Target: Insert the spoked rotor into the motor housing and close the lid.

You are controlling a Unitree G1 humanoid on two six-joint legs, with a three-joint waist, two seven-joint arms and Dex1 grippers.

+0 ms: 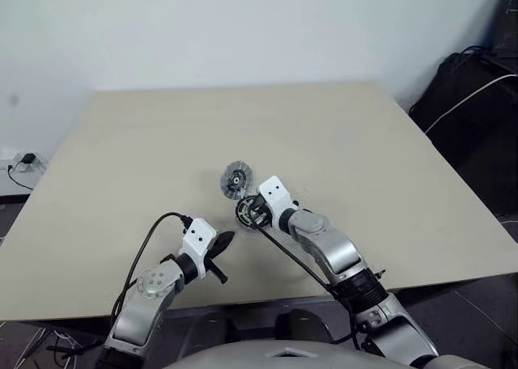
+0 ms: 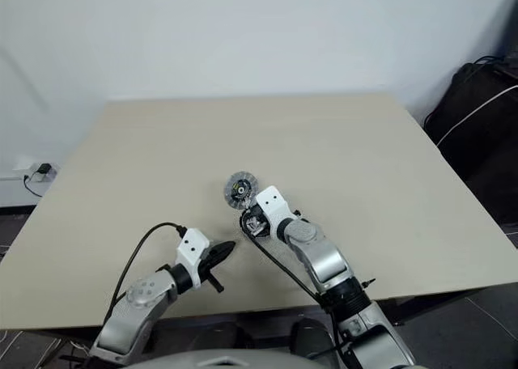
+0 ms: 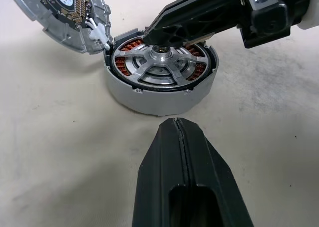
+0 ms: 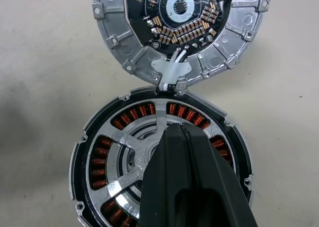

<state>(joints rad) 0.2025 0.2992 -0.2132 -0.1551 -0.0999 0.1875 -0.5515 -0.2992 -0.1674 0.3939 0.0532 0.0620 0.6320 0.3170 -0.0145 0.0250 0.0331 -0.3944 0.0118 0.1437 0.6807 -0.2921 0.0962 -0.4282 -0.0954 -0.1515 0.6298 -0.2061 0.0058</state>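
Spoked rotor (image 4: 130, 152), silver, seated among motor housing (image 3: 160, 95) copper windings; ribbed lid (image 4: 178, 33) open; both jaws pressed together.

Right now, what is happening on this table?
The spoked rotor already sits inside the motor housing. The right claw, shut, has its tip over the rotor's hub. The lid is open, joined to the housing at one edge, not yet closed. The left claw, shut, points at the housing from beside it.
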